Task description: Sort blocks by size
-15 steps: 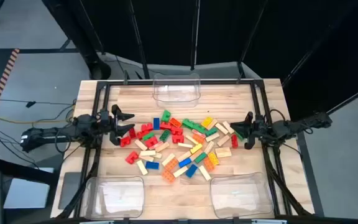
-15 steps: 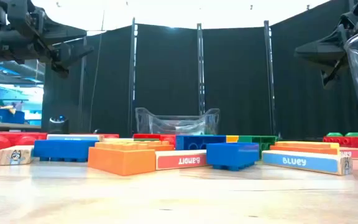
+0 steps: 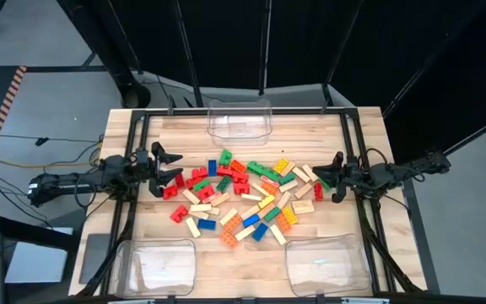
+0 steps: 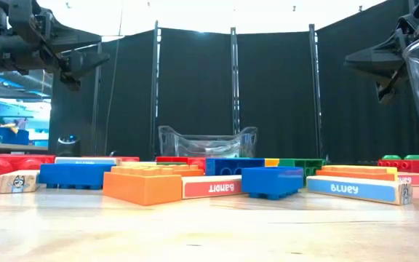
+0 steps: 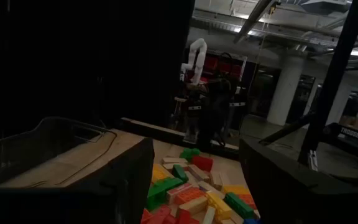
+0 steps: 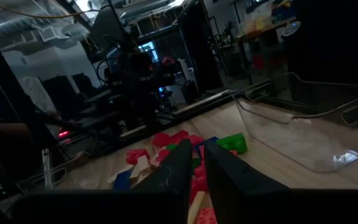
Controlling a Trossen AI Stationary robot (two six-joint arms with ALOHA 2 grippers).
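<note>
Several dozen blocks [image 3: 243, 198] lie in a loose pile at the table's middle: red, green, blue, yellow and orange studded bricks and pale tan wooden bars. They also show in the low view [image 4: 209, 182]. My left gripper [image 3: 175, 165] hovers above the table just left of the pile, open and empty, pointing at it. My right gripper [image 3: 317, 175] hovers just right of the pile, shut and empty, pointing at it. In the low view both grippers hang well above the blocks, the left [image 4: 104, 58] and the right [image 4: 349, 62].
Three clear plastic bins stand on the wooden table: one at the far middle [image 3: 240, 121], one at the near left [image 3: 154, 266], one at the near right [image 3: 327, 263]. A black frame [image 3: 243, 111] runs round the table top.
</note>
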